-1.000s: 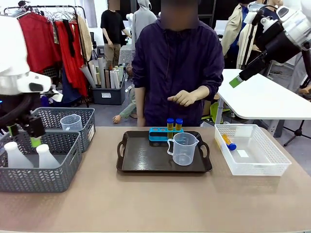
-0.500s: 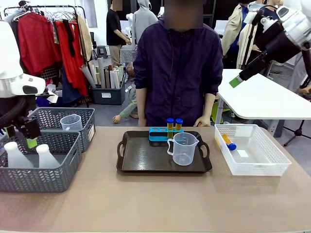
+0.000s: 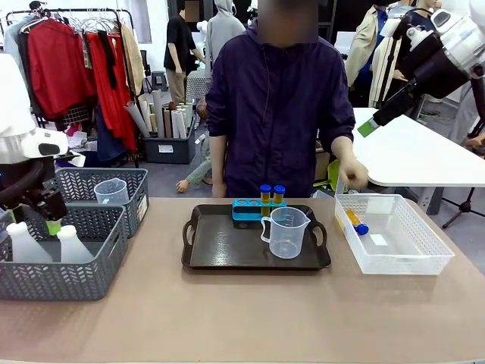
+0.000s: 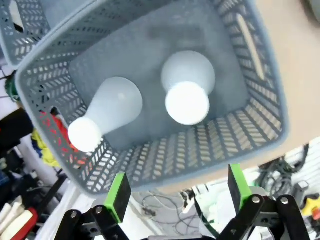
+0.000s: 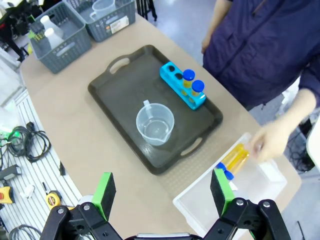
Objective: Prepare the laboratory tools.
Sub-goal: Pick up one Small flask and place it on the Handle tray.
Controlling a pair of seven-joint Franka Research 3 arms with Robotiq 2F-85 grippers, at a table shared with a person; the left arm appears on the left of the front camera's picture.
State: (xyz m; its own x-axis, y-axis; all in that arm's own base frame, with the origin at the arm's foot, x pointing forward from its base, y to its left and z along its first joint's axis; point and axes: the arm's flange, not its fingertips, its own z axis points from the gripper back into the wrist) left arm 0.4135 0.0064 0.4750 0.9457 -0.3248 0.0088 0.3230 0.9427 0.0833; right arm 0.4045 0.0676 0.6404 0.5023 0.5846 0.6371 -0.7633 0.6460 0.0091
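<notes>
Two translucent white conical flasks (image 3: 26,243) (image 3: 73,244) stand upright in the near grey basket (image 3: 61,284). My left gripper (image 3: 33,220) hovers open just above them; the left wrist view looks straight down on both flasks (image 4: 186,100) (image 4: 102,117) beyond that open gripper (image 4: 177,187). A clear beaker (image 3: 288,231) stands on the dark tray (image 3: 227,254). Behind it the blue rack (image 3: 246,207) holds two blue-capped amber tubes (image 3: 271,193). Two more amber tubes lie in the white mesh basket (image 3: 394,262), and the person's hand (image 3: 352,176) reaches toward them. My right gripper (image 3: 369,125) hangs high, open (image 5: 162,189).
A second clear beaker (image 3: 111,191) sits in the far grey basket (image 3: 136,189). From the right wrist the tray (image 5: 115,95), rack (image 5: 177,82) and the person's hand (image 5: 272,140) at the white basket (image 5: 200,205) show. Bare tabletop lies in front of the tray.
The person's hand dropped from chest height and swung right to the white mesh basket. My left gripper sank slightly over the flasks. The right arm has stayed still.
</notes>
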